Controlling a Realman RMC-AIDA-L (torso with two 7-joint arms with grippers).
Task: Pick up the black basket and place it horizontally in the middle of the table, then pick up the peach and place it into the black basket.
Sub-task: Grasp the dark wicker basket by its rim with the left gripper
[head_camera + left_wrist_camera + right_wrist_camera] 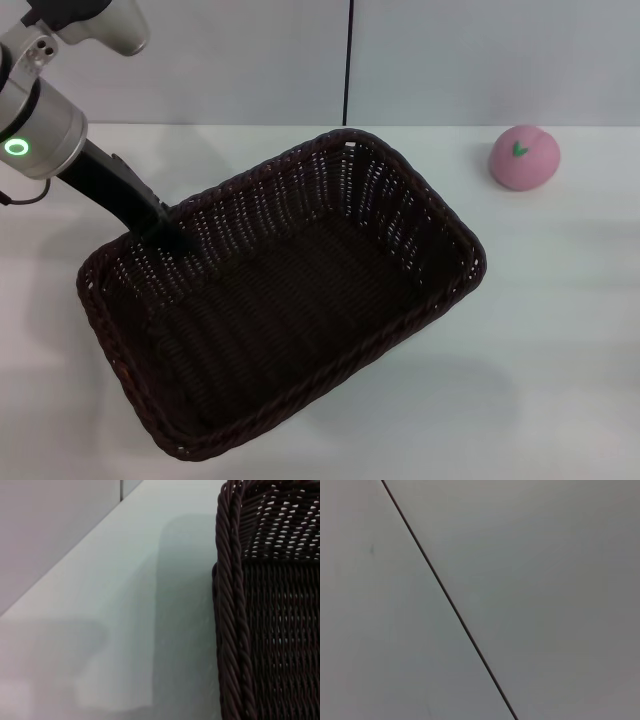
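While my left jaws (172,232) sit at the black basket (290,300)'s rim, still closing on it, the basket lies diagonal on the desk (560,330), so straightening remains. Well beyond, the peach (524,157) waits untouched. I cannot see my right jaws.

Dark wicker of the black basket (270,630) close up, braided rim running alongside bare white table (125,605), openwork side showing pale gaps between the strands. Soft grey shadows across the tabletop beside the rim. Grey wall panels (45,530) beyond the table's far edge.
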